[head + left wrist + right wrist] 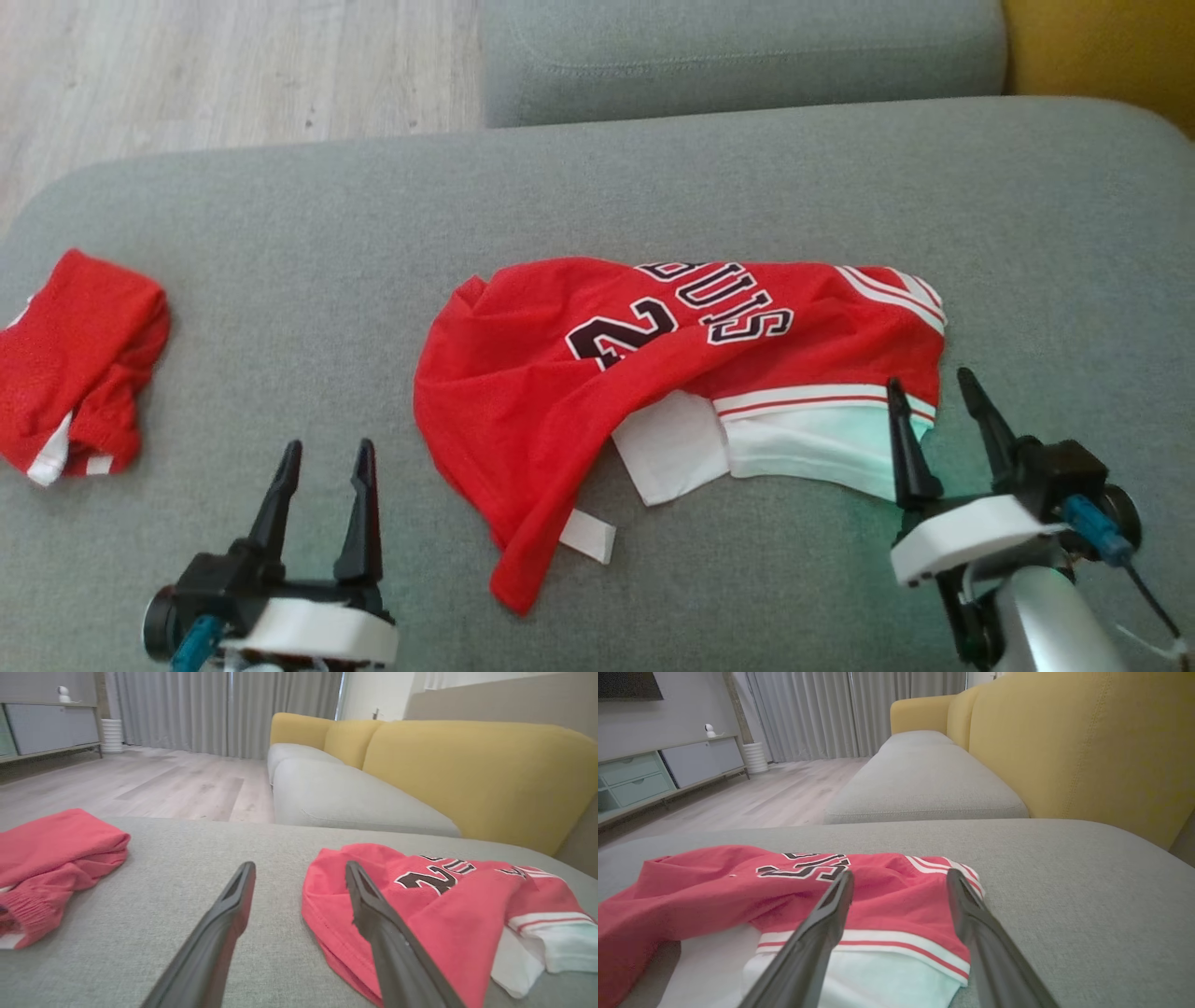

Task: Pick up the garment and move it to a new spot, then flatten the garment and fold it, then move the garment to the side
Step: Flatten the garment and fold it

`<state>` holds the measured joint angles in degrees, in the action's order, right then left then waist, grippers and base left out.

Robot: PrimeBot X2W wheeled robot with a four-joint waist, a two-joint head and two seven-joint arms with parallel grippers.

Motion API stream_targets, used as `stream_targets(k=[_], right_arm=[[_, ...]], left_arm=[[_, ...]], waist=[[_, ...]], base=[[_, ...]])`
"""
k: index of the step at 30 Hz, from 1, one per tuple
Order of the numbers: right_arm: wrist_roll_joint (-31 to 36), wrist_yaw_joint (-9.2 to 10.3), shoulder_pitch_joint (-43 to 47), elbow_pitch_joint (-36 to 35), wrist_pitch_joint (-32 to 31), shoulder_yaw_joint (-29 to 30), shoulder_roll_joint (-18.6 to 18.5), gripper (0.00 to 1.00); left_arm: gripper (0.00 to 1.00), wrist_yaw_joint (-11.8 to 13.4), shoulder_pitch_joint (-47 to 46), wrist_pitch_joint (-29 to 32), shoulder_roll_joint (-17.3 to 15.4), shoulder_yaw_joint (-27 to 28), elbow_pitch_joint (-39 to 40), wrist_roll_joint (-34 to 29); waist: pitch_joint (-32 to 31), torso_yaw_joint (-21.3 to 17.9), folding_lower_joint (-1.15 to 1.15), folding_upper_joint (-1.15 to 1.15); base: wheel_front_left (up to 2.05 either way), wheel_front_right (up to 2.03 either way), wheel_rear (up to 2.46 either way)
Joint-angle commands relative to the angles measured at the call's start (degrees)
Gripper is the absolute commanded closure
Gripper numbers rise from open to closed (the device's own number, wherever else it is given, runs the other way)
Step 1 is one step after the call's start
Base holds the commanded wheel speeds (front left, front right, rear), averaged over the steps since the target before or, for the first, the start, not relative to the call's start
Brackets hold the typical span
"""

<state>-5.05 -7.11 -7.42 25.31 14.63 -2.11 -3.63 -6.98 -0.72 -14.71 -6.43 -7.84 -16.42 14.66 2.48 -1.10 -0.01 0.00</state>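
Observation:
A crumpled red jersey, the garment (560, 373), lies in the middle of the grey cushion (653, 187), with black-and-white lettering, white trim and a white lining showing at its near edge. My left gripper (329, 448) stands open to the near left of it, holding nothing. In the left wrist view the left gripper (300, 865) points past the garment's (444, 905) left edge. My right gripper (931, 381) is open at the garment's right end. The right wrist view shows this gripper (900, 875) low over the garment's (714, 891) striped white hem, gripping nothing.
A second red garment (79, 355), folded, lies at the cushion's left edge; the left wrist view shows this folded red garment (56, 849) too. A grey seat cushion (738, 56) and a yellow sofa back (1102, 47) stand behind. Wooden floor (233, 65) lies at the far left.

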Motion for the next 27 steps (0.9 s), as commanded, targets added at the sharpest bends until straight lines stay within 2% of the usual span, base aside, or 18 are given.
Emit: stream_targets(k=[1, 6, 13, 20, 24, 27], right_arm=[[-0.4, -0.37, -1.9, -2.2, 0.4, -1.9, 0.5, 0.00], [-2.1, -0.37, -2.7, -2.1, 0.4, -4.2, 0.7, 0.00], [-2.3, -0.37, -2.2, -1.1, 0.4, -5.7, 0.7, 0.00], [-1.9, -0.37, -3.2, -1.5, 0.4, -5.9, 0.7, 0.00], [-1.8, -0.37, -3.6, -1.6, 0.4, -6.1, 0.7, 0.00], [-1.7, -0.37, -3.6, -1.6, 0.4, -6.0, 0.7, 0.00]], left_arm=[[0.00, 0.5, -2.7, -0.3, 0.9, 3.8, 0.7, -0.9], [0.00, 0.2, -4.9, -0.3, 3.2, 5.7, -6.2, 0.1], [0.00, -0.4, -11.0, -0.3, 3.5, -1.6, -19.9, 6.1], [0.00, -0.5, -17.3, -0.3, 3.5, -10.6, -28.0, 14.1], [0.00, -0.4, -19.6, -0.3, 3.5, -12.5, -34.3, 15.7], [0.00, 1.0, -20.7, -0.3, 3.5, -13.0, -37.4, 14.3]], waist=[[-0.6, -0.4, 0.01, 0.00], [-0.8, -1.5, 0.01, 0.00], [1.1, -3.2, 0.01, 0.00], [3.6, -5.4, 0.01, 0.00], [4.0, -6.3, 0.01, 0.00], [4.1, -6.6, 0.01, 0.00]], base=[[0.00, 0.00, 0.00], [0.00, 0.00, 0.00], [0.00, 0.00, 0.00], [0.00, 0.00, 0.00], [0.00, 0.00, 0.00], [0.00, 0.00, 0.00]])
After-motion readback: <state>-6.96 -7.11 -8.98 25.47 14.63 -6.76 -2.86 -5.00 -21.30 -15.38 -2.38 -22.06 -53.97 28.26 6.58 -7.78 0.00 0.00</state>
